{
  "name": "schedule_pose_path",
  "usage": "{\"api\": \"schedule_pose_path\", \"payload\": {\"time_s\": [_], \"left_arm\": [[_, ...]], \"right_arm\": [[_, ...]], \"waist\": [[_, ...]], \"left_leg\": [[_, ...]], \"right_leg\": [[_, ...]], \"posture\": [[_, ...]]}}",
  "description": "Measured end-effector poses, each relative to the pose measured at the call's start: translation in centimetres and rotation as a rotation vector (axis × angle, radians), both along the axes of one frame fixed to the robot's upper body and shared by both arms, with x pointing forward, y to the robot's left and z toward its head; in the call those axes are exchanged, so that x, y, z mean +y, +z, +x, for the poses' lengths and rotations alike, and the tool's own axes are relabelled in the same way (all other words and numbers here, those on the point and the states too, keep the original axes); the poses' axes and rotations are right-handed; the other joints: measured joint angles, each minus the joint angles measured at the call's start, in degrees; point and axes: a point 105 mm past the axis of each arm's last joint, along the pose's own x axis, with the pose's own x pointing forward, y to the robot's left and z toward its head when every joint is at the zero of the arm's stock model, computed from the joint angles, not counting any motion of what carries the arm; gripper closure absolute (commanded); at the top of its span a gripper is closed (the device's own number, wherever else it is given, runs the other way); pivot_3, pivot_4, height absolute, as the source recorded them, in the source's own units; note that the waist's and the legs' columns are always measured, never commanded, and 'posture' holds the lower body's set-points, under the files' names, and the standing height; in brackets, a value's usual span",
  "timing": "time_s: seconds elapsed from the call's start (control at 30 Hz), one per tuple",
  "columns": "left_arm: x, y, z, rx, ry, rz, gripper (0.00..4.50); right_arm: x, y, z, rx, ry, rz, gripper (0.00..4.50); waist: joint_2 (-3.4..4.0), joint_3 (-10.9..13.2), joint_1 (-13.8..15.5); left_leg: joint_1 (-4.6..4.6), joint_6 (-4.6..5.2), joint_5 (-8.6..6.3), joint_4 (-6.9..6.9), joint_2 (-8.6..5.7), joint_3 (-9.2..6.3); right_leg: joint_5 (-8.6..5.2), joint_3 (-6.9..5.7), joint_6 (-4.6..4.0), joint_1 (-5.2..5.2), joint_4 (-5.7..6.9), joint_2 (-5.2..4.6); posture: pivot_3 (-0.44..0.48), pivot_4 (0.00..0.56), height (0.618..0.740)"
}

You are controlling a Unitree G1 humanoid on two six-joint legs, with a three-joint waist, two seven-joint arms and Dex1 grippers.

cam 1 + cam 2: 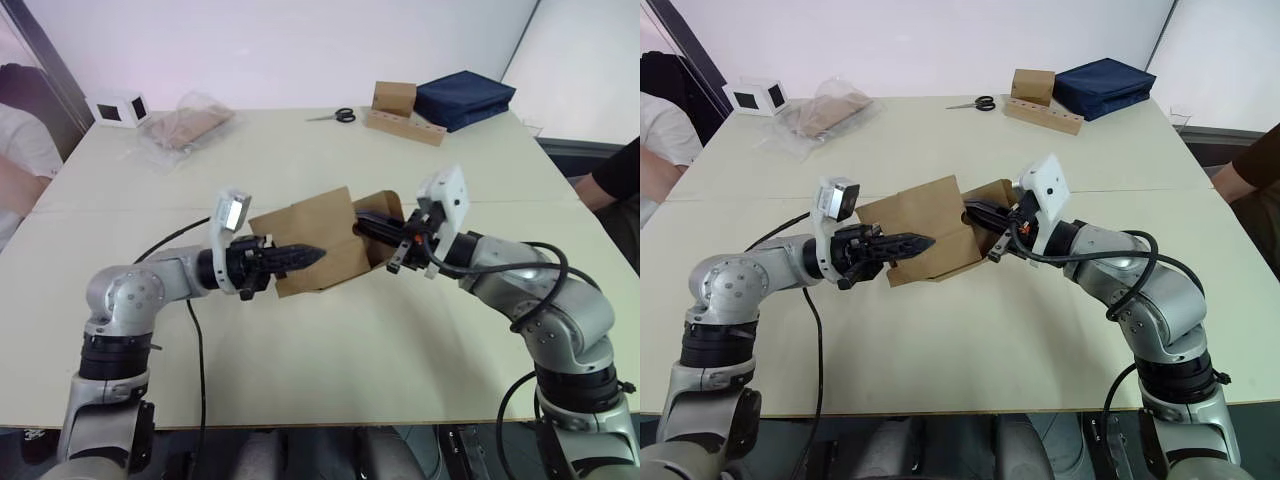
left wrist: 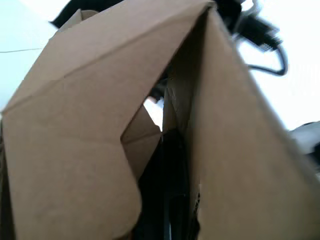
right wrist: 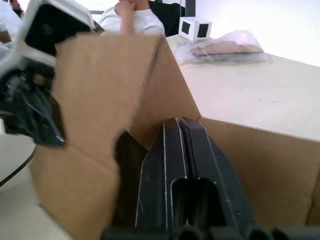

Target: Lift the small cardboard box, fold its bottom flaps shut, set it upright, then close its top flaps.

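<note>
Left pincer clamped on box [image 1: 320, 240] edge, right pincer shut inside box

The small cardboard box [image 1: 925, 240] is plain brown corrugated card, matt and unprinted, with a slightly fibrous face and raw cut edges on its flaps. The left tool [image 1: 910, 242] and right tool [image 1: 980, 214] have black plastic fingers with a dull sheen. The table [image 1: 940, 340] is smooth, pale and matt. A crinkled clear plastic bag [image 1: 825, 112] shines glossy; the navy bag [image 1: 1105, 85] looks like cloth.
</note>
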Motion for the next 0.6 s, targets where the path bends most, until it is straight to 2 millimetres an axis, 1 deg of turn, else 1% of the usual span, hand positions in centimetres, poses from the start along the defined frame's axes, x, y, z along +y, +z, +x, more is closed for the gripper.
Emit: {"api": "schedule_pose_path", "payload": {"time_s": [0.1, 0.2, 0.3, 0.43, 0.6], "left_arm": [[0.1, -0.1, 0.4, -0.032, 0.026, 0.017, 4.47], [0.0, -0.5, 0.5, -0.068, 0.031, 0.057, 4.47], [0.0, -0.6, 0.6, -0.094, 0.036, 0.068, 4.47], [0.1, -0.4, 0.6, -0.131, 0.032, 0.067, 4.47], [0.4, 0.1, 0.7, -0.153, 0.029, 0.077, 4.47]], "right_arm": [[0.0, 0.1, -0.2, -0.021, 0.001, -0.024, 4.50], [-0.1, -0.3, -0.3, -0.045, -0.003, -0.098, 4.50], [0.0, -0.5, -0.3, -0.059, -0.004, -0.127, 4.50], [0.0, -0.8, -0.3, -0.094, 0.002, -0.166, 4.50], [0.0, -1.6, -0.8, -0.081, 0.049, -0.189, 4.50]], "waist": [[0.00, 0.0, 0.0], [0.00, 0.0, 0.0], [0.00, 0.0, 0.0], [0.00, 0.0, 0.0], [0.00, 0.0, 0.0]], "left_leg": [[-0.01, 0.00, 0.00, 0.00, 0.00, 0.00], [-0.02, 0.00, 0.00, 0.00, -0.01, 0.00], [-0.03, 0.00, 0.00, 0.00, 0.00, 0.00], [-0.06, 0.00, 0.00, 0.00, 0.00, 0.00], [-0.08, 0.00, 0.00, 0.01, 0.00, 0.00]], "right_leg": [[0.00, 0.00, 0.00, -0.01, 0.00, 0.00], [0.00, 0.00, 0.00, -0.02, -0.01, 0.00], [0.00, 0.00, 0.00, -0.03, 0.00, 0.01], [0.00, 0.00, 0.00, -0.05, 0.00, 0.00], [0.00, -0.01, 0.00, -0.05, 0.00, 0.00]], "posture": [[0.000, 0.150, 0.740], [0.000, 0.150, 0.740], [0.000, 0.150, 0.740], [0.000, 0.150, 0.740], [0.000, 0.150, 0.740]]}}
